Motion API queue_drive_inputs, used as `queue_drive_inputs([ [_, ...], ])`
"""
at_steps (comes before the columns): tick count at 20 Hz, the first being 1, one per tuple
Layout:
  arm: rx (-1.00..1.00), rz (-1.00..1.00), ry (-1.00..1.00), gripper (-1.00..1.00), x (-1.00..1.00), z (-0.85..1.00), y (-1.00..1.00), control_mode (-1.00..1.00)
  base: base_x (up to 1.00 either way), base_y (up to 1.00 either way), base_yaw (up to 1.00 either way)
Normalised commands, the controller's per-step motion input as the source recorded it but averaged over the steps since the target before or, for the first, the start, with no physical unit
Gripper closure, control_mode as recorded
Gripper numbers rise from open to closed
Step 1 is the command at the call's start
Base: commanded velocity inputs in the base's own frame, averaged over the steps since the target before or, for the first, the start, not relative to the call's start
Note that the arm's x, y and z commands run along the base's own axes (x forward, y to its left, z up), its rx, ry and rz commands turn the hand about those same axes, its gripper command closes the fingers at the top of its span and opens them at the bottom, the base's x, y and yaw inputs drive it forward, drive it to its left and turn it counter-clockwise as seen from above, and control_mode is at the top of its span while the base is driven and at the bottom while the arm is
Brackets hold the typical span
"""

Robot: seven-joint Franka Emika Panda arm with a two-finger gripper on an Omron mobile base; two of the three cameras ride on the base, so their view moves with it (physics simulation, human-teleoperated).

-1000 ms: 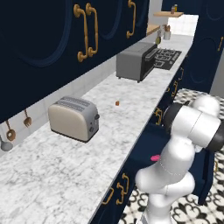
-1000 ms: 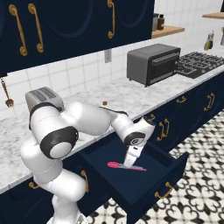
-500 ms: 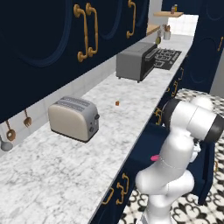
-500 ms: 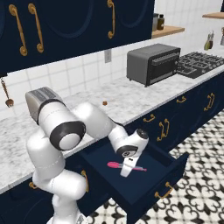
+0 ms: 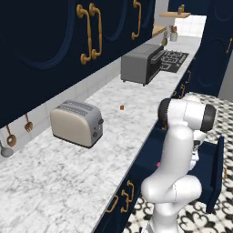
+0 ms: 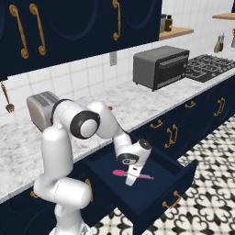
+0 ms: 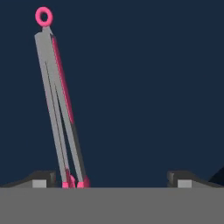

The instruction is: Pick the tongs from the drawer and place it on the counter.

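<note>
The pincer (image 6: 131,180) has dropped lower into the open drawer (image 6: 176,181) and now hangs spread wide, gripping nothing, with the tongs (image 7: 57,103) flat on the drawer floor between the fingertips, closer to one of them.

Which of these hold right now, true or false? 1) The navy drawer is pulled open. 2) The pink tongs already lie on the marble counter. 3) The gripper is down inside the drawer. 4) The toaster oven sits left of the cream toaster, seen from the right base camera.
1) True: the navy box drawer stands open.
2) False: the thin pink-and-grey tongs lie on the drawer floor, not on the white marbled counter.
3) True: the gripper is low inside it, fingers spread, at the tongs.
4) False: the grey toaster oven sits right of the cream toaster.
</note>
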Motion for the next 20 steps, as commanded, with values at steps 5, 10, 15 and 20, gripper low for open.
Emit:
queue_drive_inputs([
  [5, 0.00, 0.03, -0.02, -1.00, 0.32, -0.40, -0.17, -1.00, 0.00, 0.00, 0.00],
  [10, 0.00, 0.04, -0.03, -1.00, 0.32, -0.40, -0.22, -1.00, 0.00, 0.00, 0.00],
  [15, 0.00, 0.04, 0.00, 1.00, 0.37, -0.82, 0.00, -1.00, 0.00, 0.00, 0.00],
  [20, 0.00, 0.04, 0.00, 1.00, 0.03, -0.83, 0.00, -1.00, 0.00, 0.00, 0.00],
])
